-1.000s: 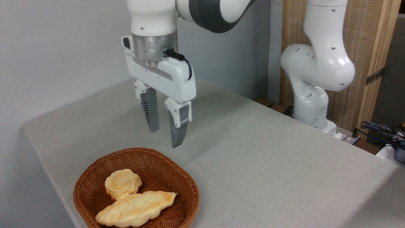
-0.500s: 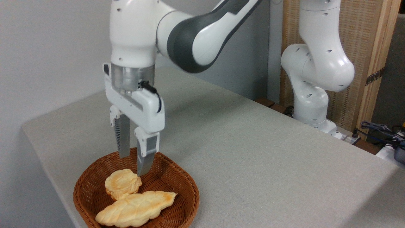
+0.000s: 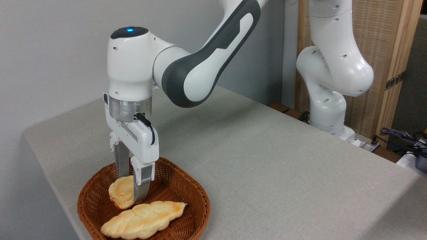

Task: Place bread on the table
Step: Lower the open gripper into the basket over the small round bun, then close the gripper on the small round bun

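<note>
the task is barely begun: the bread (image 3: 120, 196) lies in the wicker basket (image 3: 186, 193) at the near left of the counter (image 3: 267, 166), the tool (image 3: 130, 190) straddling it with fingers parted, no lift or placing done.

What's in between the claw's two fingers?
The small round bread, sitting in the basket. The claw straddles it, one finger on each side, in the fixed camera view.

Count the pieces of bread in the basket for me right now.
2. The small round bun sits at the basket's left, between the fingers of the gripper. The long braided loaf lies along the front. Nothing else shows, though the gripper hides a little.
</note>
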Controlling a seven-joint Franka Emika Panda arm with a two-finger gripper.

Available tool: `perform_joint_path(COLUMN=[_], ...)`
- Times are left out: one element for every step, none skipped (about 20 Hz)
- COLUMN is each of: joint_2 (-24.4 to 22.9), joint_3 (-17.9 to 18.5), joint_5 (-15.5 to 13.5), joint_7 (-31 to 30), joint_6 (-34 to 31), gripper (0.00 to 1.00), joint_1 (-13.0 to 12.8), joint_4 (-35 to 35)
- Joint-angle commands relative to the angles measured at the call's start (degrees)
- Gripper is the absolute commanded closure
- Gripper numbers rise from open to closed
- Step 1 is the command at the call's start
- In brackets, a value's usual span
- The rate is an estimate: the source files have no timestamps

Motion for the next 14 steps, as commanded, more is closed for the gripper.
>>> perform_joint_path(joint_2=[0.4,0.4,0.4,0.3,0.3,0.3,0.3,0.3,0.2,0.0,-0.2,-0.5,-1.4,-2.1], joint_3=[-0.1,-0.2,-0.2,-0.2,-0.2,-0.2,-0.2,-0.1,-0.2,-0.2,-0.2,-0.2,-0.1,-0.1], joint_5=[0.9,1.0,1.0,1.0,1.0,1.0,1.0,1.0,1.0,1.0,1.0,1.0,0.9,0.8], joint_7=[-0.6,-0.4,-0.3,-0.3,-0.3,-0.3,-0.3,-0.4,-0.4,-0.3,-0.3,-0.4,-0.6,-1.1], joint_6=[1.0,1.0,1.0,1.0,1.0,1.0,0.9,0.9,0.8,0.8,0.7,0.5,0.3,-0.6], gripper=[0.15,0.32,0.53,0.61,0.61,0.61,0.61,0.61,0.6,0.6,0.6,0.6,0.59,0.53], joint_1=[0.1,0.1,0.1,0.1,0.1,0.1,0.1,0.1,0.1,0.2,0.2,0.3,0.3,0.3], joint_4=[0.5,0.5,0.5,0.5,0.5,0.4,0.4,0.4,0.4,0.4,0.4,0.4,0.4,0.3])
